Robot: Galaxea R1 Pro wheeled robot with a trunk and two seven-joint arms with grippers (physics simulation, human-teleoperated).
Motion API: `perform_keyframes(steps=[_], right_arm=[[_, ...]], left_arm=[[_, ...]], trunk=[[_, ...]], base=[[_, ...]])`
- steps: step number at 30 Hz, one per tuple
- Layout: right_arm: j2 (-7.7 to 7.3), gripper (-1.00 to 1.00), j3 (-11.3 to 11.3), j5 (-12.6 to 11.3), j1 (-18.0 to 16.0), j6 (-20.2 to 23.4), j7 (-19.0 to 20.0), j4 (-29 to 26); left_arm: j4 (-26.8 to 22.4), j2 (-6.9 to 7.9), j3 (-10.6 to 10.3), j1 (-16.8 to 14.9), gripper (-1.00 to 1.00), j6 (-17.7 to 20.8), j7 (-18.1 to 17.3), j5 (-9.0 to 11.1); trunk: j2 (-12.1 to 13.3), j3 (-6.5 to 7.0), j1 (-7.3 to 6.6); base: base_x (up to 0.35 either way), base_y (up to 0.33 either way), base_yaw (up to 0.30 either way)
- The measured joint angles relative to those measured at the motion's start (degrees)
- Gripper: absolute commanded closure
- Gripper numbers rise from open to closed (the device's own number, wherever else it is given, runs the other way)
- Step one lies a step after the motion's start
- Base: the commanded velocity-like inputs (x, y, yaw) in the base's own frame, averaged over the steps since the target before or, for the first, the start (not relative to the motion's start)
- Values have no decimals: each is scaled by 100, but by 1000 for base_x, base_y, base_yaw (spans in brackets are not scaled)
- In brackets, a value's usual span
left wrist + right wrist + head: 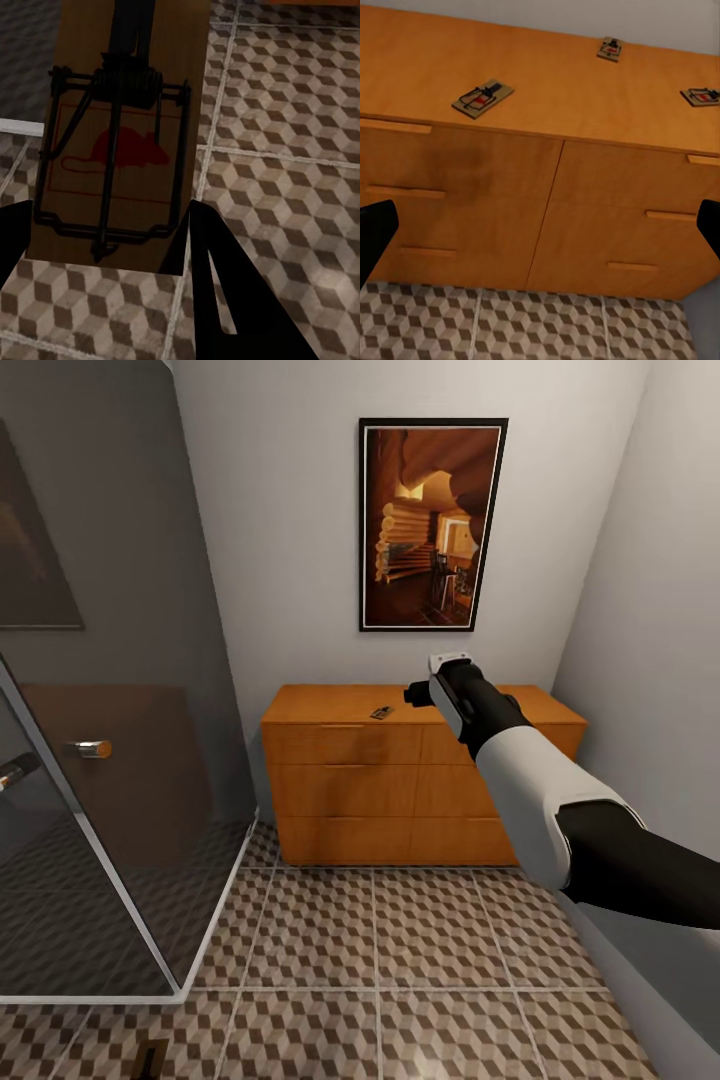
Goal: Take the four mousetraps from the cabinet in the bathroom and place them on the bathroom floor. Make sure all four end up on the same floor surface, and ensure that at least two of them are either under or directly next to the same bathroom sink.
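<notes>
Where the right arm reaches forward in the head view, its gripper hangs above the top of the cabinet — a low orange-brown chest with two columns of three drawers, all shut, standing against the back wall in the corner. The right wrist view looks down on the cabinet and shows three mousetraps lying flat on its top, well apart: one near the front edge, one toward the back, one near the end of the top. Only one of them is plain in the head view, just beside the gripper. The right fingertips sit at opposite edges of that wrist picture, wide apart, nothing between them. A fourth mousetrap shows in the left wrist view, board face up, red mouse mark and dark wire spring clear, its near end lying between the two dark fingers of the left gripper; the fingers seem to press its sides, but whether the trap is clamped or lying on the tiles, I cannot tell. Beneath it the bathroom floor — large tiles in a brown, beige and white cube print, pale grout. The same floor runs up to the cabinet's foot. On the robot's left stands a glass shower enclosure with a chrome handle. Above the cabinet hangs a dark-framed picture on the pale wall.
</notes>
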Motion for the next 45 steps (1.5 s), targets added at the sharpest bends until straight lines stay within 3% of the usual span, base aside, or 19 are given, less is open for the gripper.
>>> perform_keyframes(steps=[30,34,45], right_arm=[[0,-100,8,103,0,-80,-15,133],[0,-100,7,105,0,-81,-14,219],[0,-100,8,103,0,-81,-10,246]], left_arm=[[0,-2,-1,0,100,39,0,-1],[0,-8,-1,0,100,362,-5,0],[0,-9,0,0,100,421,-6,1]], trunk=[[0,0,-2],[0,0,-1],[0,0,0]], base=[[19,0,0],[123,0,0],[12,0,0]])
